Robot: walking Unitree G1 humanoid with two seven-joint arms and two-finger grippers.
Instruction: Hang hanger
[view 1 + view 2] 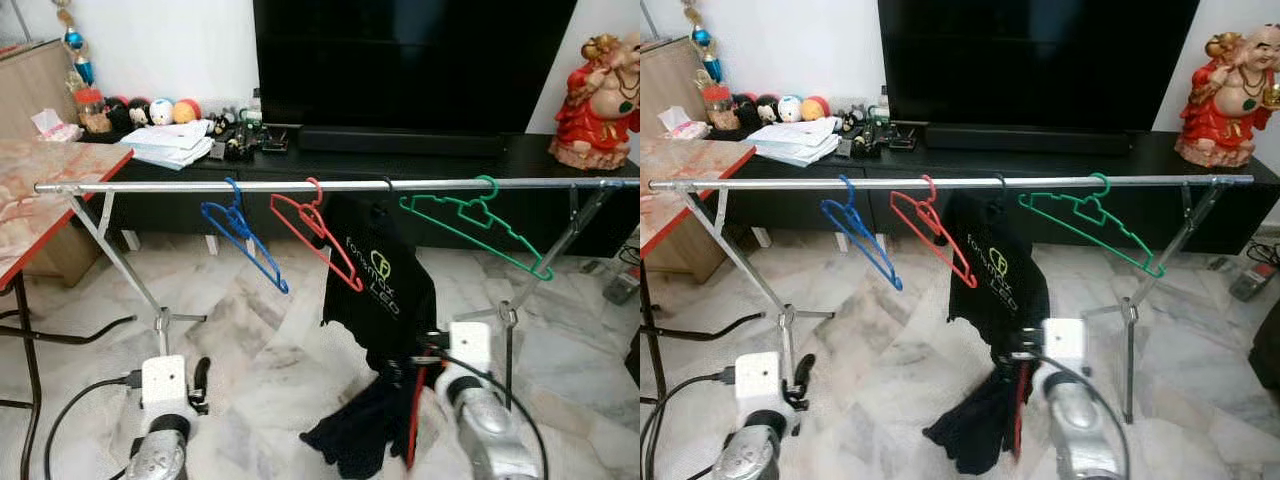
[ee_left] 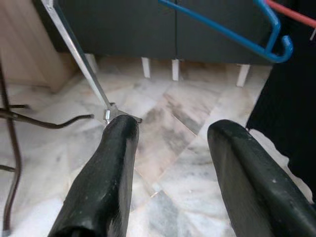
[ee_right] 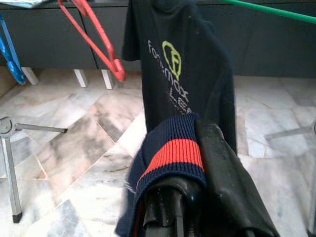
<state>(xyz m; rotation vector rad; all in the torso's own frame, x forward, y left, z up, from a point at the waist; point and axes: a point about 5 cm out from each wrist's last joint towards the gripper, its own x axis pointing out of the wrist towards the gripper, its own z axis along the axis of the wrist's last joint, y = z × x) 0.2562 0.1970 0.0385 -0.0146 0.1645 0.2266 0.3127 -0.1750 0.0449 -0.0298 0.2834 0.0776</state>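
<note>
Below the rail, low at the right: dark garment with a red stripe [image 1: 355,435], pinched in the right gripper [image 1: 428,362]. Fingers closed on the garment's navy-and-red ribbed band [image 3: 174,155]. Garment bunched and trailing toward the marble floor [image 1: 260,350].

Just above and behind: black printed shirt [image 1: 380,275] hanging on its own hanger from the metal rail [image 1: 200,186], touching or nearly touching the held garment; cannot tell which. Along the same rail, on the robot's left of the shirt: empty red hanger [image 1: 315,235], then empty blue hanger [image 1: 240,230], both tilted. On the robot's right of the shirt: empty green hanger [image 1: 475,225], likewise tilted.

Low at the left: left gripper [image 2: 170,163], fingers spread wide apart, holding nothing, well apart from the hangers, above the floor near the rack's left leg [image 2: 79,54].

Behind the rack: dark TV bench [image 1: 400,160] carrying a television [image 1: 410,60], a soundbar, papers [image 1: 175,143] and small round figures. At its right end, a red figurine [image 1: 598,100]. At far left, a marble-patterned table [image 1: 40,190].
</note>
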